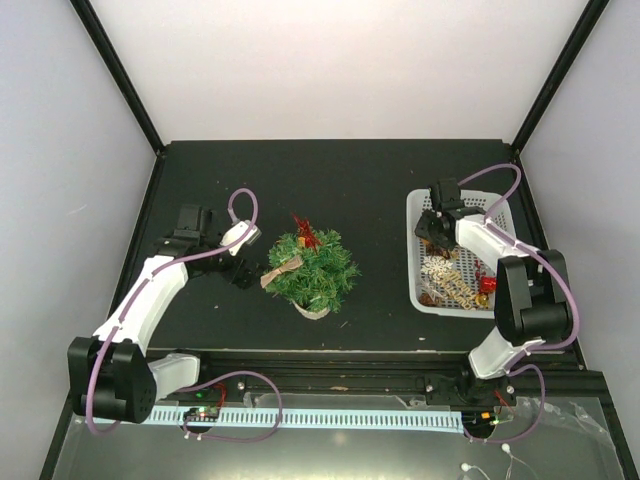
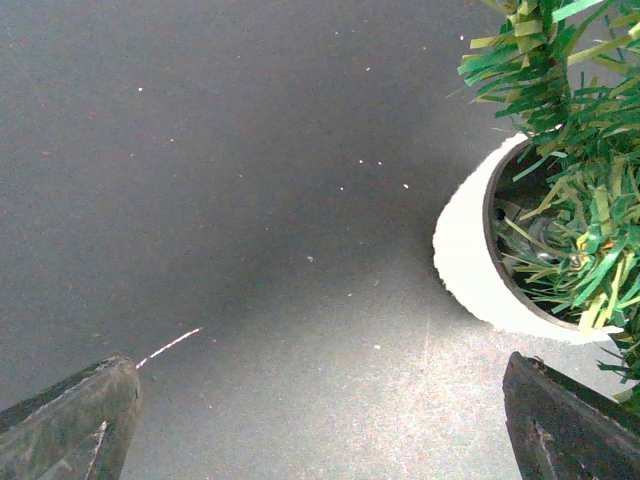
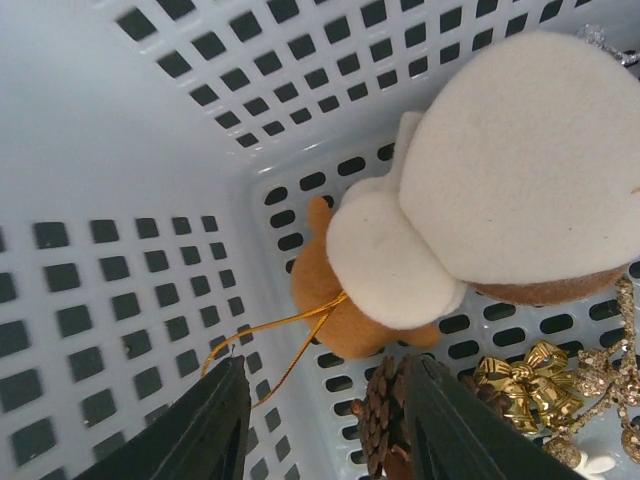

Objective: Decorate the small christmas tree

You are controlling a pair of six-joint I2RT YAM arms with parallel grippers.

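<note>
One small christmas tree (image 1: 318, 270), white pot (image 1: 312, 311), bench (image 1: 380, 170) centre. At 9 o'clock, left tool (image 1: 243, 272), jaws apart, empty; at 3 o'clock, right tool (image 3: 325, 400), jaws apart inside basket (image 1: 414, 245).

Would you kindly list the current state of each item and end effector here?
Small bushy green christmas tree: upright, partly decorated.
White plastic mesh basket: holding ornaments.
Brown-and-white plush ornament: lying in basket, ungripped.
Left end effector: open, empty, beside tree.
Right end effector: open, inside basket.
</note>
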